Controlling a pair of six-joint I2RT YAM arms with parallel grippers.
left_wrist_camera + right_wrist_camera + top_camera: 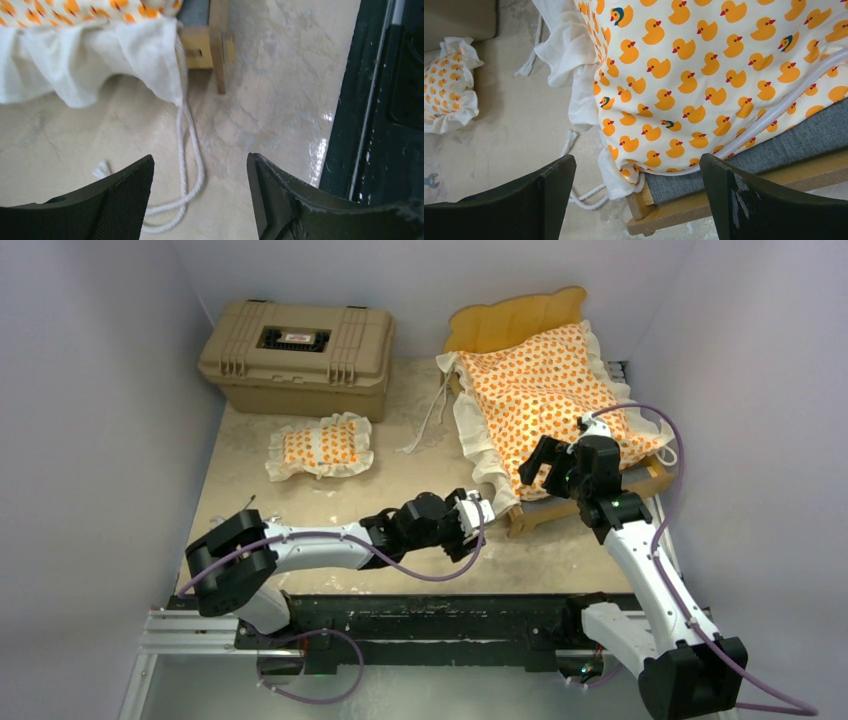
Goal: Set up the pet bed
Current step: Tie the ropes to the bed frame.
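The pet bed's light-wood frame with scalloped headboard (515, 320) stands at the back right. The duck-patterned mattress cushion (545, 390) lies on it, its white ruffle hanging over the left side. The matching small pillow (320, 445) lies apart on the table. My left gripper (478, 520) hovers open by the bed's front left corner. In the left wrist view the left gripper (200, 165) is empty above a loose white cord (192, 150), below the ruffle (90, 60). My right gripper (636, 165) stands open over the cushion (704, 65), the grey base (774, 145) and the wood frame (734, 200).
A tan plastic hard case (297, 355) sits at the back left. White tie cords (425, 425) trail from the cushion onto the table (400, 475). The black rail (380, 100) of the near edge lies on the near side of the left gripper. Grey walls close in on both sides.
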